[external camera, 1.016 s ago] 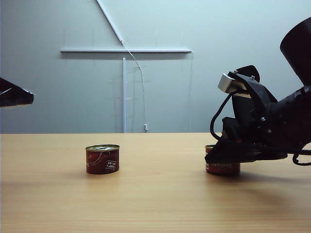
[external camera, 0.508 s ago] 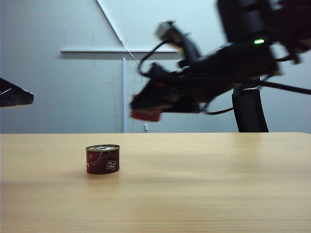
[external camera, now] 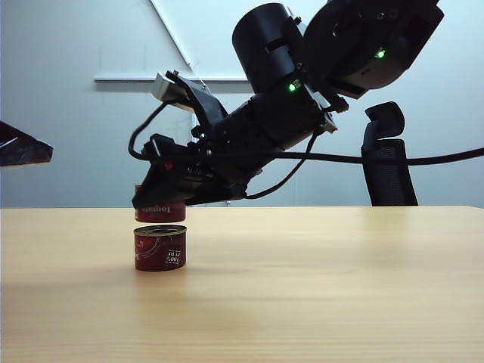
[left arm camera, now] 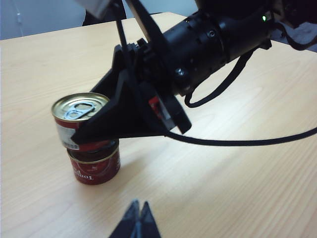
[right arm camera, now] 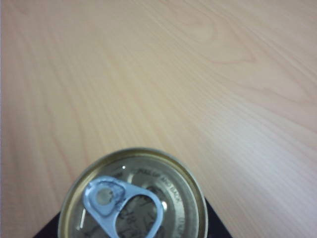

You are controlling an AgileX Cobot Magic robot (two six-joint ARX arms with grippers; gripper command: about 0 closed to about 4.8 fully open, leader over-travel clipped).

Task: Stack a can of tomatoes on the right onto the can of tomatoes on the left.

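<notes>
Tomato cans meet over the left half of the wooden table (external camera: 318, 287). In the exterior view the right gripper (external camera: 160, 198) has reached across the middle and grasps the upper can (external camera: 160, 212) between its dark fingers (external camera: 151, 193), which cover the upper part of the can, with the can's lower rim showing below them. That can hangs directly at 12 o'clock from the lower tomato can (external camera: 159, 248), which stands upright on the table; a thin gap seems to separate the two there, though whether they touch cannot be settled.

From the left wrist camera, the held can (left arm camera: 79, 119) sits over the lower can (left arm camera: 94, 167), slightly offset, with the right gripper's black finger (left arm camera: 124, 121) pressed along its side and its pull-tab lid uncovered. The right wrist camera looks down on that same lid (right arm camera: 132, 198), a dark finger edge visible beside the can.

The left gripper (left arm camera: 136, 223) shows as two dark tips pressed together, clenched on nothing, at 5 o'clock below the cans in its own view and well apart from them.
</notes>
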